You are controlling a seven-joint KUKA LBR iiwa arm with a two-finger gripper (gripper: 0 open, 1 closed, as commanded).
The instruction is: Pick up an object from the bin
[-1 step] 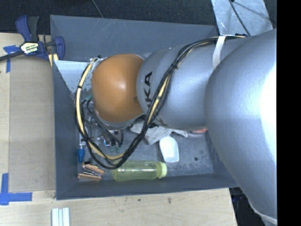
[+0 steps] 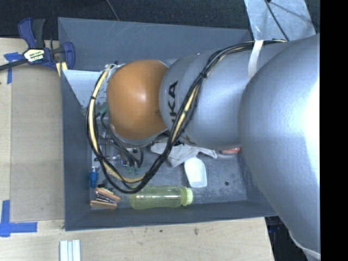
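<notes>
My gripper (image 2: 124, 150) is low in the left half of the bin, mostly hidden under the arm's orange dome; only dark parts of its body show below the dome. Just below it a translucent yellow-green bottle (image 2: 161, 198) lies on its side along the bin's near wall. A small brown and orange object (image 2: 105, 198) lies at the near left corner, with a small blue piece (image 2: 93, 177) just above it. To the gripper's right lie a white crumpled thing (image 2: 177, 154) and a smooth white rounded object (image 2: 196, 173).
A small pinkish-red item (image 2: 231, 151) peeks out from under the arm at the right. The big grey arm and its cables cover the bin's middle and right. Bare bin floor shows right of the white rounded object.
</notes>
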